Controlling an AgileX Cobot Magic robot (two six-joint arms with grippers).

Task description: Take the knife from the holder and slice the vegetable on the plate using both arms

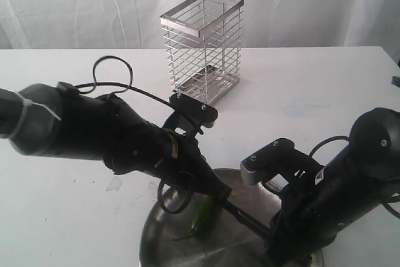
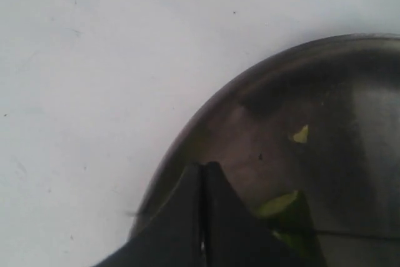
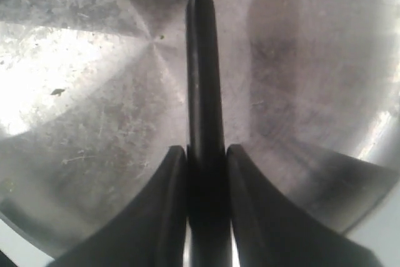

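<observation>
The shiny steel plate (image 1: 150, 232) lies at the near edge of the table. On it rests the green vegetable (image 1: 203, 216), showing pale cut flesh (image 2: 278, 204) in the left wrist view, with a small loose piece (image 2: 301, 134) further off. My left gripper (image 1: 217, 193) (image 2: 203, 168) is shut on the end of the knife's blade, its tip right beside the vegetable. My right gripper (image 1: 270, 232) (image 3: 205, 151) is shut on the black knife (image 3: 203, 73), whose blade (image 1: 242, 215) points across the plate (image 3: 94, 92) towards the vegetable. The wire holder (image 1: 201, 48) stands behind the plate.
A white table (image 1: 312, 104) carries everything, with a white curtain behind it. The plate's rim (image 2: 187, 136) meets bare table in the left wrist view. A black cable loops above the left arm (image 1: 94, 129). The right arm (image 1: 350, 186) fills the lower right corner.
</observation>
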